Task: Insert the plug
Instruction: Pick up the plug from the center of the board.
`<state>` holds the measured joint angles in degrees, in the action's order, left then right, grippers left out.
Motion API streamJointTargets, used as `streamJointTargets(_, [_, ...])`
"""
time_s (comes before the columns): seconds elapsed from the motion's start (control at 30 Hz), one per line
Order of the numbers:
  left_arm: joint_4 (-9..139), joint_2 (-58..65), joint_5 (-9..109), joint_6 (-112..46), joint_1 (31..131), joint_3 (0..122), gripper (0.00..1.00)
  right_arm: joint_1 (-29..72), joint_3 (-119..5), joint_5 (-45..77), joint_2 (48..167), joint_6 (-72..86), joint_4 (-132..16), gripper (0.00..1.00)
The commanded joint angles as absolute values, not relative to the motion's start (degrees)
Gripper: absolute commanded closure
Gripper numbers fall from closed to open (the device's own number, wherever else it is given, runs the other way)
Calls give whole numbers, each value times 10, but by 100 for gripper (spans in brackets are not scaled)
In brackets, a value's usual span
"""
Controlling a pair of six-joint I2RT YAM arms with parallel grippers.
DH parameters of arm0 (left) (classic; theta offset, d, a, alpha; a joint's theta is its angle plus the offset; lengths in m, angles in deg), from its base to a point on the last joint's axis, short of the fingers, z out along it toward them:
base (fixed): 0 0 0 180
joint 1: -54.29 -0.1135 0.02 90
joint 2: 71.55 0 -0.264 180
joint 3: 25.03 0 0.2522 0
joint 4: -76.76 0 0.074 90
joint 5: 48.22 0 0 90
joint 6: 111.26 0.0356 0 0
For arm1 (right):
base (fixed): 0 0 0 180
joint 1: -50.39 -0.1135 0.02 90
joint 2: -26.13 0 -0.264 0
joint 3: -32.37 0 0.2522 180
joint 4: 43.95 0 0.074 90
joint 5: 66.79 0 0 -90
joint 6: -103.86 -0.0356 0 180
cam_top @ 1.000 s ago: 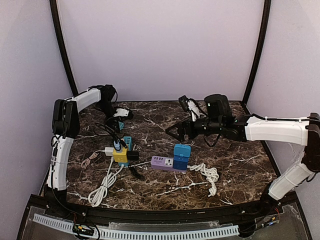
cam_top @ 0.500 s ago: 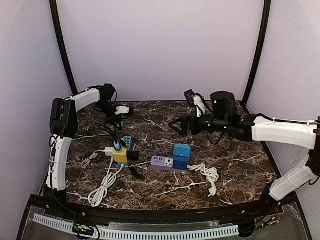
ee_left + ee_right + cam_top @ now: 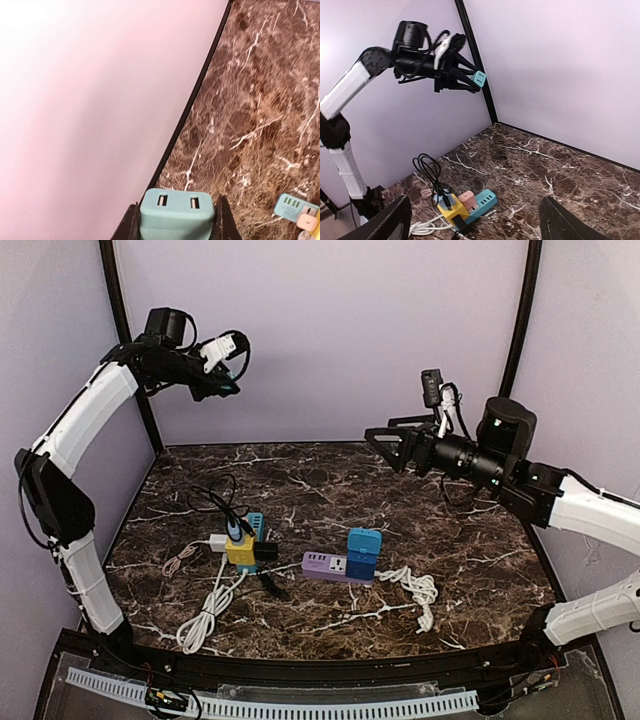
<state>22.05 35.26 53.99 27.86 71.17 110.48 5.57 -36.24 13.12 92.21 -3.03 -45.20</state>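
- Up high by the left wall, the left claw (image 3: 473,80) is clenching a teal plug block (image 3: 176,214) with two USB slots, its fingers pressing on both sides.
- The plug block is hanging well above the marble tabletop (image 3: 480,550), well apart from every socket.
- The right claw (image 3: 385,448) is standing released, jaws spread wide with nothing between them, hovering above the tabletop's far right part.
- A yellow socket cube (image 3: 241,549) is sitting left of centre, touching a teal power strip (image 3: 256,526), with a black cable (image 3: 215,498) running into its top.
- A purple power strip (image 3: 325,564) is lying near the middle, carrying a blue adapter (image 3: 364,551) at its right end, and a white cord (image 3: 415,588) is coiling just beside it.
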Motion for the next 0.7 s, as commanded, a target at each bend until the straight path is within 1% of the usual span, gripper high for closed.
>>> streamJointTargets(0.0, [142,270,515,262,800,1087,99,57,-409,131,931,-74,-474,16])
streamJointTargets(0.07, [108,250,485,268,841,1096,99,53,-438,137,950,-102,-504,21])
streamJointTargets(0.17, [51,227,442,295,907,1101,99,40,-460,136,982,-133,-505,25])
streamJointTargets(0.27, [56,192,374,353,969,1059,99,26,-459,119,1010,-149,-454,27])
streamJointTargets(0.3, [63,171,345,367,1001,1024,99,22,-458,111,1018,-156,-432,27])
streamJointTargets(0.33, [87,160,330,398,1018,1004,99,19,-458,101,1030,-163,-415,28])
streamJointTargets(0.4, [135,124,290,452,1065,903,99,8,-463,84,1048,-164,-392,30])
streamJointTargets(0.43, [156,101,265,471,1092,875,99,0,-468,79,1057,-161,-385,30])
streamJointTargets(0.47, [203,90,256,503,1104,823,99,-8,-471,74,1066,-157,-377,30])
streamJointTargets(0.53, [269,54,244,535,1140,762,99,-24,-472,52,1082,-155,-354,30])
streamJointTargets(0.6, [309,48,243,536,1156,738,99,-30,-466,30,1094,-166,-332,30])
streamJointTargets(0.67, [325,54,242,512,1162,741,99,-34,-450,18,1101,-175,-308,30])
